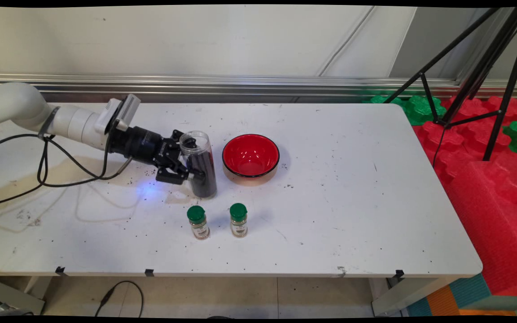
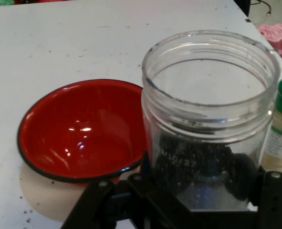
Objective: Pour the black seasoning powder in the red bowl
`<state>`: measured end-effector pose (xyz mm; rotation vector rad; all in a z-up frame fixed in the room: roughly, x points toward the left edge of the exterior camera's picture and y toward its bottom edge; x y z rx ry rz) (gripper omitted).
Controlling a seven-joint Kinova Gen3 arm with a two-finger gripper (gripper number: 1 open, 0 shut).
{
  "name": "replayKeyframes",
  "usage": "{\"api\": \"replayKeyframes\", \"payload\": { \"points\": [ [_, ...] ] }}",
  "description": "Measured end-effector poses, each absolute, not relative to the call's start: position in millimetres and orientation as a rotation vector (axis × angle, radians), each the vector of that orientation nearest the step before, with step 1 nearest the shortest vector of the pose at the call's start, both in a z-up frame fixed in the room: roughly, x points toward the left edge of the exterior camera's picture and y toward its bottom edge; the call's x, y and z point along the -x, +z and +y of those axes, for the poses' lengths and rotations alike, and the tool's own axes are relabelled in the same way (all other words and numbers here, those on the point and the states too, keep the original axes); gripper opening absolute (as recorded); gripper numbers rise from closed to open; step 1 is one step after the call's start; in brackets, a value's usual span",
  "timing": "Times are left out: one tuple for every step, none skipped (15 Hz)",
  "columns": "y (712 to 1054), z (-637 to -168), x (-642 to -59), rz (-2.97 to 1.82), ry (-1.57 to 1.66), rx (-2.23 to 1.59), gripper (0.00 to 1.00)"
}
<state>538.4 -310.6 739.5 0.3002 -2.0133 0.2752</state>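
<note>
Nearest your main camera, the white surface [image 1: 352, 188] takes up most of the view; its near edge is bare apart from dark specks scattered across it.

Largest item on it: the red bowl [image 1: 250, 158], black-rimmed, near the middle of the surface and toward the far edge. You can see its inside in the hand view, and it looks empty and glossy, with no grains in it.

Next: the clear jar [image 1: 199, 164], lid off, standing upright just beside the bowl on the side toward the surface's left edge. Dark granules fill its lower part; the upper part is clear.

The gripper [image 1: 186, 167] comes in level from the left, its jaws closed around the jar's lower body, holding it. Whether the jar's base rests on the surface or sits just off it, you cannot tell.

Smallest: two green-capped spice bottles [image 1: 198, 222] [image 1: 238, 220], upright, side by side, between the jar and the near edge, apart from both.

Status as judged: jar gripped, contents in place, bowl unfilled.
</note>
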Motion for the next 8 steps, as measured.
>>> {"api": "replayKeyframes", "payload": {
  "points": [
    [742.2,-311.3,-539.2,-2.011,0.279,-0.309,0.00],
    [744.2,-311.9,-539.6,-2.010,0.281,-0.314,0.00],
    [747.3,-312.9,-540.2,-2.008,0.285,-0.321,0.00],
    [749.7,-313.6,-540.6,-2.006,0.288,-0.325,0.00],
    [753.2,-314.6,-541.3,-2.003,0.293,-0.332,0.00],
    [758.0,-315.9,-542.2,-2.000,0.299,-0.339,0.00],
    [762.9,-317.1,-543.2,-1.998,0.305,-0.347,0.00],
    [767.3,-318.2,-544.3,-1.996,0.311,-0.353,0.00]
  ]
}}
